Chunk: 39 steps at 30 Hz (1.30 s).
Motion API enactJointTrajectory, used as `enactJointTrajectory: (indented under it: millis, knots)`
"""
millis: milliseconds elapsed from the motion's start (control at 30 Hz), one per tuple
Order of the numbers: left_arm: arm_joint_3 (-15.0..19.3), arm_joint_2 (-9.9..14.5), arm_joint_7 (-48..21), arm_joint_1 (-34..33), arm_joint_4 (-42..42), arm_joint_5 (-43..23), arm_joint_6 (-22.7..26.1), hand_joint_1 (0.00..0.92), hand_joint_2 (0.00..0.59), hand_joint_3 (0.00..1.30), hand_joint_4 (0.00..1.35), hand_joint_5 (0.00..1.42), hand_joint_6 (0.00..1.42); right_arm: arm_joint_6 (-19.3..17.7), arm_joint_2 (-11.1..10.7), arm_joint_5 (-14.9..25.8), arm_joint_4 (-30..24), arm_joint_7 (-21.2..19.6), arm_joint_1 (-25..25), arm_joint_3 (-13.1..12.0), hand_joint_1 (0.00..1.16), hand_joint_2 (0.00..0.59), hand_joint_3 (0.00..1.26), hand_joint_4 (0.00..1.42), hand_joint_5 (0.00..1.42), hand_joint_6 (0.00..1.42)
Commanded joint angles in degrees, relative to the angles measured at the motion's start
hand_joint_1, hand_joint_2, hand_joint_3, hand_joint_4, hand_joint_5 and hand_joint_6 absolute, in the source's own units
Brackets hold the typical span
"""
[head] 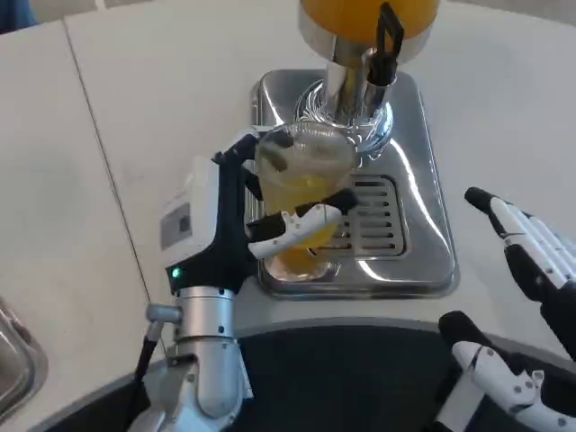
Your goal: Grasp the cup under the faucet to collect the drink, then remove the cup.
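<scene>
The cup is a clear plastic one, and it has yellow drink in it — about half full, as far as I can tell. It sits over the front part of the shiny metal tray, just by the slotted grate, and a little in front of the faucet. It leans a bit, with its top tipped toward the faucet.

The left robot hand is wrapped around the cup. Its fingers press across the front of the cup, low down near the drink, and its white back is on the left side. So this robot hand is clamped on the cup.

The right robot hand is held up in the air off to the right, above the white worktop. Its fingers are spread apart and it holds nothing.

I think the cup will feel light but wobbly. Thin plastic like this is soft, so a hard squeeze could dent it and push the drink up and out. It may be slippery too if it is wet. The best place to hold it is around the middle, where the robot hand already is. It should be kept straight up, because the drink can slosh over the open top.

Above it all is the big dispenser tank — it is full of the same orange-yellow drink.
</scene>
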Motion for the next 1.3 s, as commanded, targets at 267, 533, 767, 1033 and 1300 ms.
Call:
enactJointTrajectory:
  millis: [267,533,767,1033,1300]
  knots:
    - [4.9,7.28,-2.95,4.41,-7.36,-0.89,-1.59,0.803,0.0,1.13,1.07,1.29,1.42,0.03,-0.37,-1.21,2.65,-0.36,-2.49,2.41,0.3,0.454,0.0,0.0,0.0,0.0]
    - [9.01,11.28,-7.3,10.1,-14.61,-3.09,-2.6,0.811,0.0,1.14,1.06,1.28,1.42,0.1,-1.07,-2.5,3.35,0.2,-4.48,3.67,0.3,0.454,0.0,0.0,0.0,0.0]
    - [11.25,10.64,-9.11,12.71,-16.85,-3.63,-1.48,0.811,0.0,1.14,1.06,1.28,1.42,-0.09,-1.33,-2.58,3.82,-0.19,-5.02,4.16,0.3,0.454,0.0,0.0,0.0,0.0]
    - [11.97,7.73,-9.88,11.75,-15.95,-4.85,-0.98,0.812,0.0,1.14,1.06,1.28,1.42,-0.45,-1.01,-3.23,3.12,-0.87,-3.11,4.52,0.3,0.454,0.0,0.0,0.0,0.0]
    - [15.09,8.03,-12.74,13.69,-21.09,-8.13,-0.87,0.819,0.0,1.14,1.04,1.28,1.42,-0.28,-1.29,-3.08,2.66,-0.64,-2.26,3.12,0.3,0.454,0.0,0.0,0.0,0.0]
